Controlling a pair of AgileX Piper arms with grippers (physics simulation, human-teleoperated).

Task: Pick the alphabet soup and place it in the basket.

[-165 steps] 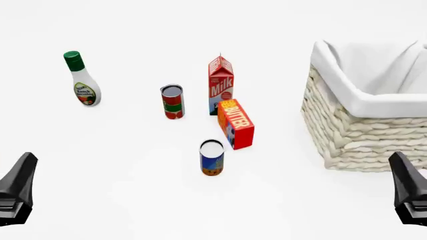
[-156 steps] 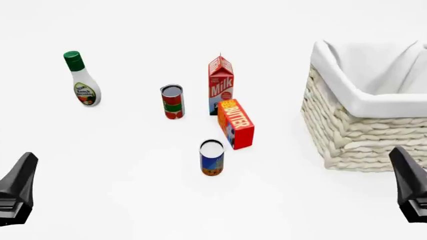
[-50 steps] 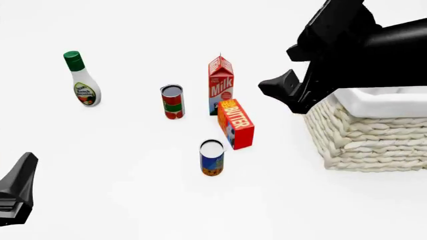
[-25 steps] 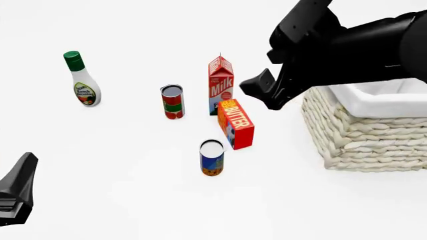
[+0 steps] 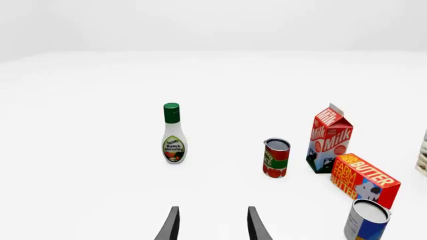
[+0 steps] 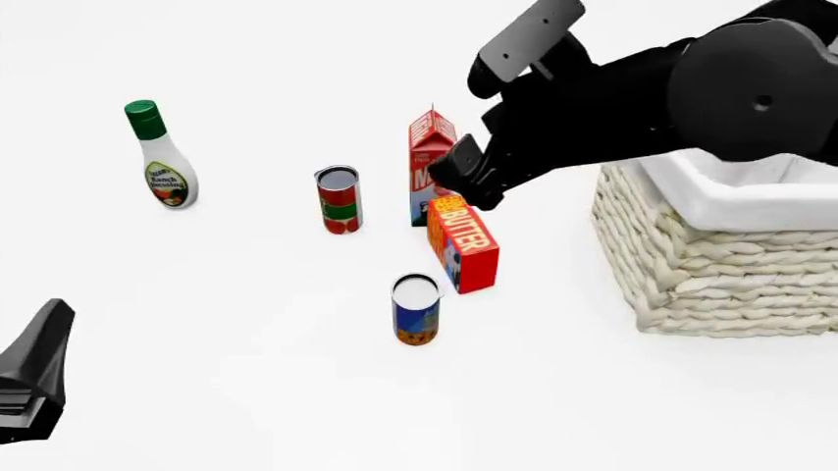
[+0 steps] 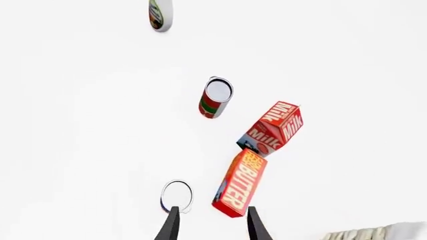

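Right gripper [image 7: 209, 226]: fingers apart, nothing between them. Seen from the right wrist, the alphabet soup [image 7: 176, 196] shows its silver top just past one fingertip, off the gap's centre line; the butter box [image 7: 239, 183] lies beyond the other fingertip. No contact with either.

Front view: right gripper [image 6: 466, 182] hangs in the air in front of the milk carton [image 6: 427, 147], above the upper end of the butter box [image 6: 464, 242]. The alphabet soup [image 6: 415, 309] stands upright on the table [image 6: 235, 324], nearer the camera than the butter box and just beside it, well below the gripper. Basket [image 6: 713, 250] sits to the right, apart from the can.

Left gripper [image 5: 212, 226]: fingers apart, empty, low at the near left edge. Red-and-green can [image 6: 338, 199] and dressing bottle [image 6: 160, 157] stand further left.
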